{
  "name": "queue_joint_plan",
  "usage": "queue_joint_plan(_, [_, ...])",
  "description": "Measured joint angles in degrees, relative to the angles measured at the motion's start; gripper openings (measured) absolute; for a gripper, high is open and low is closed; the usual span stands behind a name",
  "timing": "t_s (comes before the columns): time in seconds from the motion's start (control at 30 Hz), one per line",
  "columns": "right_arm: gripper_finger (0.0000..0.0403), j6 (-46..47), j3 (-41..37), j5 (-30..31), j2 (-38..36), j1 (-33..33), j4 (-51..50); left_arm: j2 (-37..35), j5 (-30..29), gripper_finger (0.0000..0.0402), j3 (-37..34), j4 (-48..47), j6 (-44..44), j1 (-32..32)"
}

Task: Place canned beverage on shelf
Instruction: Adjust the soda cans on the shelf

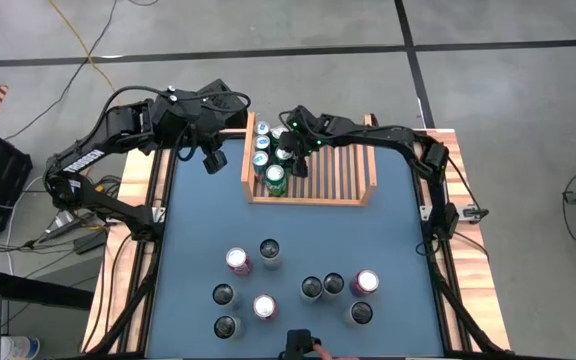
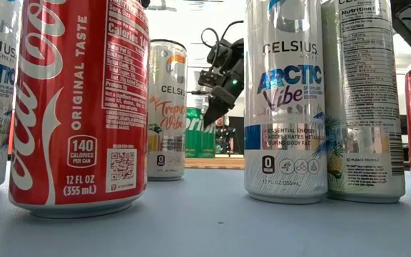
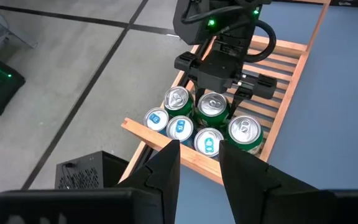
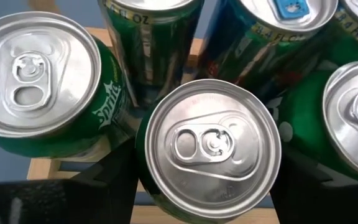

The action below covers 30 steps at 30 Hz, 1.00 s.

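The light-brown wooden shelf [image 1: 328, 170] stands at the table's far middle, with several cans upright in its left part on the slatted base [image 3: 284, 68]. My right gripper [image 1: 285, 155] reaches down among them, its fingers on either side of a green can [image 4: 211, 149] and closed against it. In the low view the right gripper [image 2: 212, 111] shows by a green can [image 2: 197, 132]. My left gripper [image 1: 213, 160] hovers left of the shelf, above the blue table, slightly open with nothing between its fingers [image 3: 169, 171]. My right gripper pinches the green can's side wall just under the rim [image 4: 143, 186] between its two fingers, one on each side. It comes slanting down from above and from the table's right. The can stands upright on the shelf among its neighbours.
Neighbouring cans crowd the held one closely: a Sprite can [image 4: 39, 81] and blue-tabbed cans [image 4: 291, 12]. The shelf's right part [image 1: 343, 175] is bare slats. Several more cans stand on the table's near half [image 1: 268, 250], among them a red Coca-Cola can [image 2: 77, 107].
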Motion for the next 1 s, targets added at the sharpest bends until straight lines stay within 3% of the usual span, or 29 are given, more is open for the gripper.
queue_joint_plan(0.63, [0.0277,4.25,-0.12,-2.32,0.75,-0.54,5.63,0.0,0.0,0.01,0.0,0.03,0.03,-0.01])
queue_joint_plan(0.87, [0.0331,4.36,0.06,-2.8,1.77,0.46,5.61,0.0,0.0,0.01,0.0,0.03,0.22,-0.01])
queue_joint_plan(1.0, [0.0339,4.47,0.0,-2.58,1.86,0.46,4.84,0.0,0.03,0.01,0.0,0.01,0.22,-0.01])
